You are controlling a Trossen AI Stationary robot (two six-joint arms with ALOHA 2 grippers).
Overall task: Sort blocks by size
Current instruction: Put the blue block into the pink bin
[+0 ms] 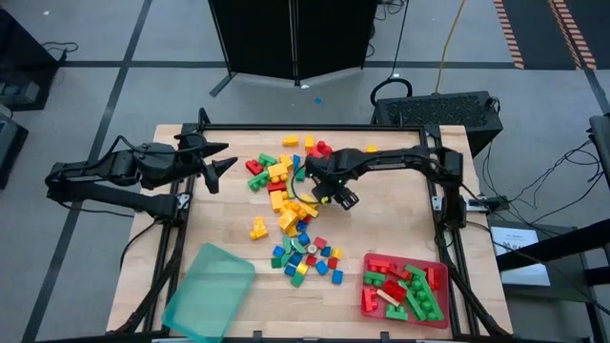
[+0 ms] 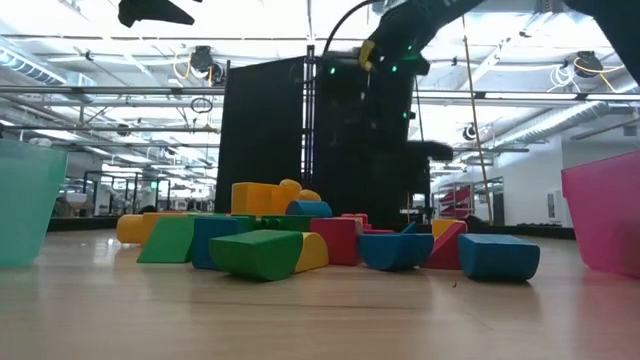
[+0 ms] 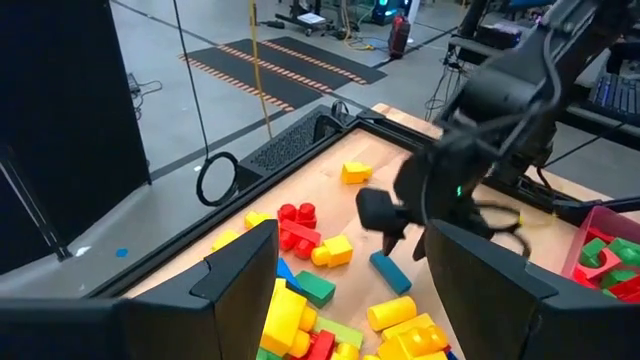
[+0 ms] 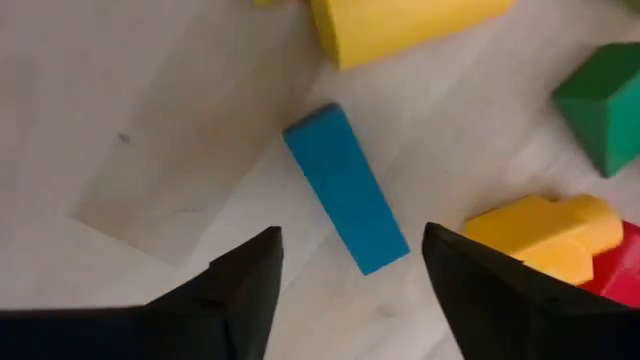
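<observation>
A wooden table (image 1: 229, 224) seen from above holds a loose heap of blocks (image 1: 291, 205), red, yellow, green and blue, spread from its far edge toward its middle. The right gripper (image 4: 345, 265) hangs over the heap's right side, fingers spread and holding nothing. Straight below the gap between them a blue oblong block (image 4: 345, 188) lies flat on bare wood, untouched. A yellow studded block (image 4: 545, 235) sits just beside it, a green block (image 4: 605, 105) near that.

The left gripper (image 3: 345, 275) waits near the table's left edge, fingers spread wide and empty.

At the near right corner a red tray (image 1: 434, 272) holds red and green blocks. At the near left corner lies a teal tray (image 1: 205, 291). No readable writing shows.
</observation>
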